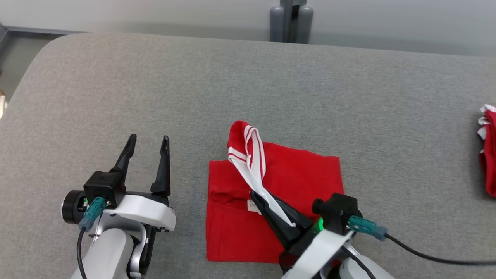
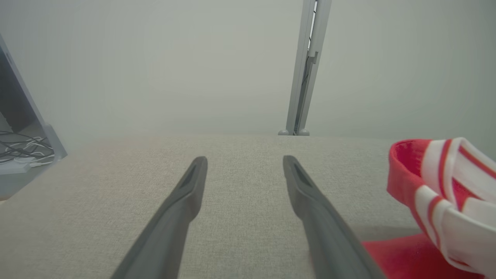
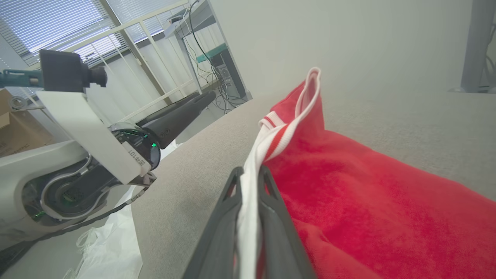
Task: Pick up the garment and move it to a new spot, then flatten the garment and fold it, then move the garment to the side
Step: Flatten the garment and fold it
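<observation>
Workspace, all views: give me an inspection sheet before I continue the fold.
Surface: grey fabric table, level.
Job's things: red garment lies flat, roughly square; its striped trim is lifted.
Clutter: second red item at the right edge.
End effectors: left end effector open, off the cloth; right end effector shut on the striped trim.
Cables: black cable trails from the right wrist.
Surroundings: grey post, pale wall.

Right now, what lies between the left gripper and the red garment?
Bare grey fabric surface, nothing else, between the left gripper and the garment; the head view shows it.
</observation>
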